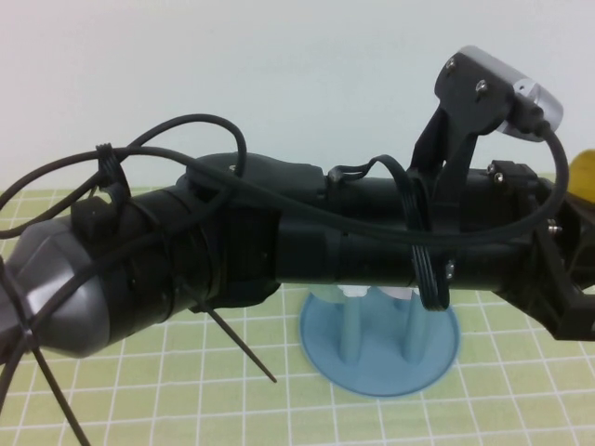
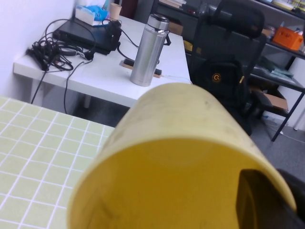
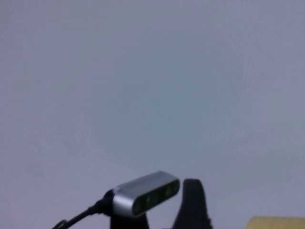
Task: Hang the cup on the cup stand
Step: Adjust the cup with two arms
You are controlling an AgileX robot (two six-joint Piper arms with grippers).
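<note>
Yellow cup (image 2: 181, 162) sits clamped in my left gripper (image 2: 267, 200) off to the right of the cup stand (image 1: 379, 358) (my right gripper's state I cannot tell).

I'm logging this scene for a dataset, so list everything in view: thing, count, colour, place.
cup: one, yellow, held in the left gripper at the far right of the high view.
cup stand: one, blue round base with upright posts, on the mat under the left arm.
mat: one, pale green with white grid, covering the table.
flask: one, steel, on a white desk in the background of the left wrist view.
cables: a black tangle, on that desk.
left gripper: black, shut on the cup, reaching across past the stand.
right gripper: black, at the bottom of the right wrist view; its camera faces a blank wall.
</note>
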